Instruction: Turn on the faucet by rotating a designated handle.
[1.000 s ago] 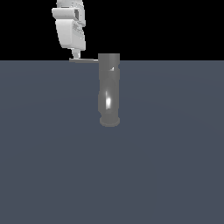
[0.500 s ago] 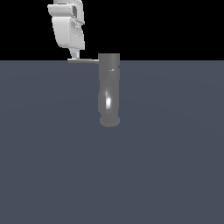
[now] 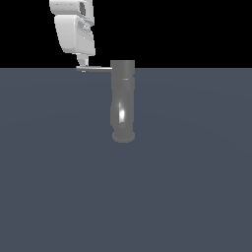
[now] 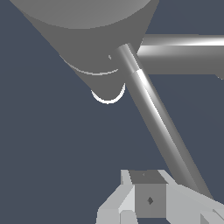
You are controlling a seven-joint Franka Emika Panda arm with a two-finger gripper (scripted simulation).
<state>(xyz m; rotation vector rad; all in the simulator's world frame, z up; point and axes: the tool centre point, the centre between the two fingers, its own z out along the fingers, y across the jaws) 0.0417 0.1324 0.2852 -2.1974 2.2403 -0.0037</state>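
Slightly leftward in the exterior view, the gripper [image 3: 84, 63] has drifted, dragging the handle [image 3: 96, 69] tip along. Pushing sideways near the rod's free end gives best leverage around the faucet [image 3: 122, 101]. Its fingers [image 4: 148, 199] touch the rod; whether they clamp it, I cannot tell.

floor [image 3: 187, 187]: flat dark slate-blue, plain | backdrop [image 3: 187, 29]: solid black | horizon: straight edge
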